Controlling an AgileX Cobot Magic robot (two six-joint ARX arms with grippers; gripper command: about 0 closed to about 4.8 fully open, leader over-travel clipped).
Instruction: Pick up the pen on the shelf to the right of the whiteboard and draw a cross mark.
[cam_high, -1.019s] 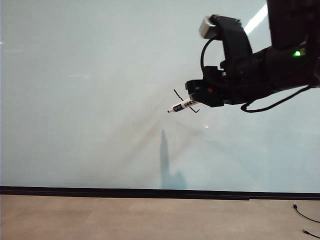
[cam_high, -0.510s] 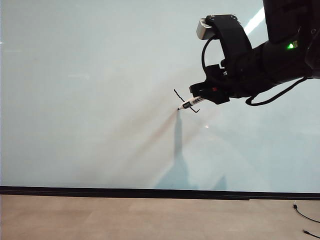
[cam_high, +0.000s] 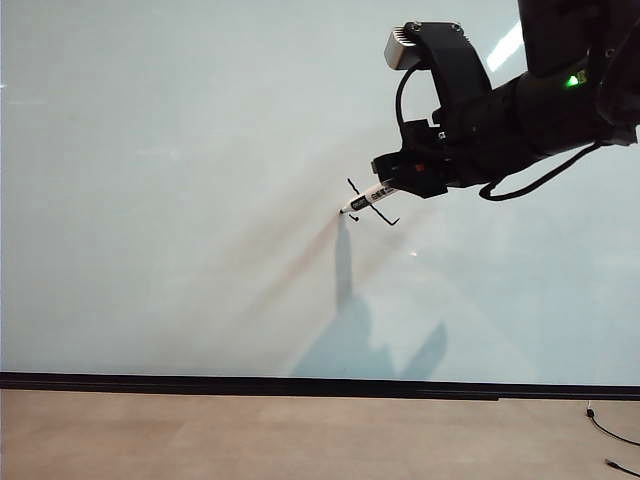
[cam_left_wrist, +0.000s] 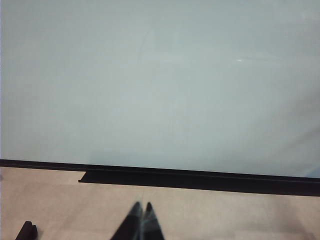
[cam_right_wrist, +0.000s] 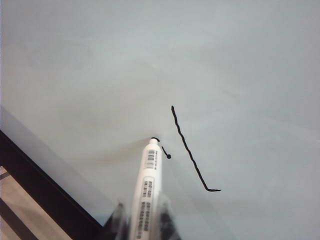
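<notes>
The whiteboard (cam_high: 150, 200) fills the exterior view. My right gripper (cam_high: 388, 189) reaches in from the upper right, shut on the pen (cam_high: 366, 198), which slants down to the left. In the right wrist view the pen (cam_right_wrist: 146, 185) sits between the right gripper's (cam_right_wrist: 142, 214) fingers, its black tip against the whiteboard (cam_right_wrist: 240, 75). The cross mark (cam_right_wrist: 189, 150) shows as one long black stroke with a hooked end, plus a short dash next to the tip. My left gripper (cam_left_wrist: 141, 207) is shut and holds nothing, low over the floor. The shelf is out of view.
A black strip (cam_high: 300, 385) runs along the board's bottom edge above the tan floor (cam_high: 250, 440). Cables (cam_high: 612, 432) lie on the floor at the right. In the left wrist view a small black object (cam_left_wrist: 27, 231) sits on the floor near the gripper.
The right gripper has risen slightly and rolled, bringing the pen tip in to the board left of the long stroke. Its shadow now meets the tip. The left arm has not moved.
</notes>
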